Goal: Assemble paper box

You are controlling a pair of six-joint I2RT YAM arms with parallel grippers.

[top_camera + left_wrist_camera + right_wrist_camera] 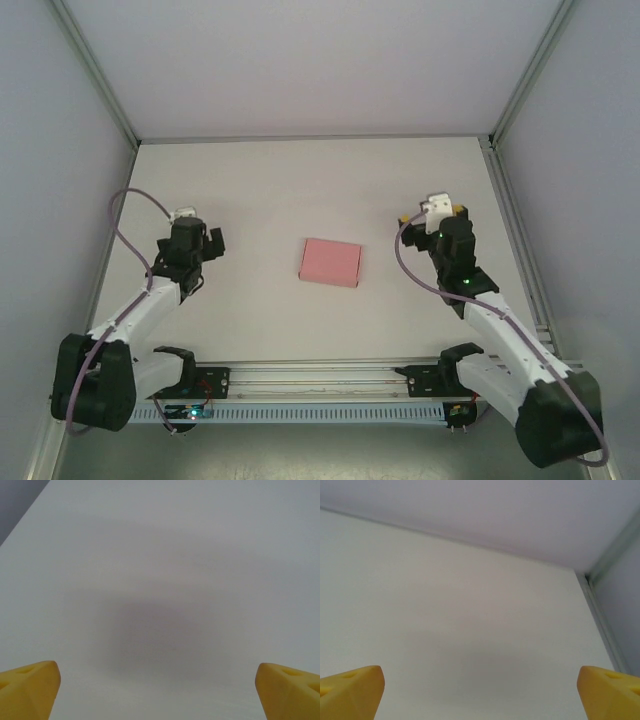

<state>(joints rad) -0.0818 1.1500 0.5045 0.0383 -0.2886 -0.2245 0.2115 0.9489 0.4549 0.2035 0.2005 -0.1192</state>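
From above, the pink box point(331, 262) is lying flat near the middle of the bench point(300, 180), looking like a closed, shallow rectangle with no flaps sticking out. The left claw point(193, 232) is hanging well to its left and the right claw point(432, 213) well to its right, neither touching the card.

At the left wrist, yellow fingertips point(30, 685) are sitting at the frame's far corners, so that claw is gaping wide over bare bench, gripping nothing.

At the right wrist, the fingertips point(351, 687) are likewise spread wide and empty, pointing toward the far wall point(495, 510).

I am judging the folding to be finished or nearly so, though whether any tab is loose is too small to tell. Any next move is calling for the arms drawing back to rest at either side, leaving the box untouched.
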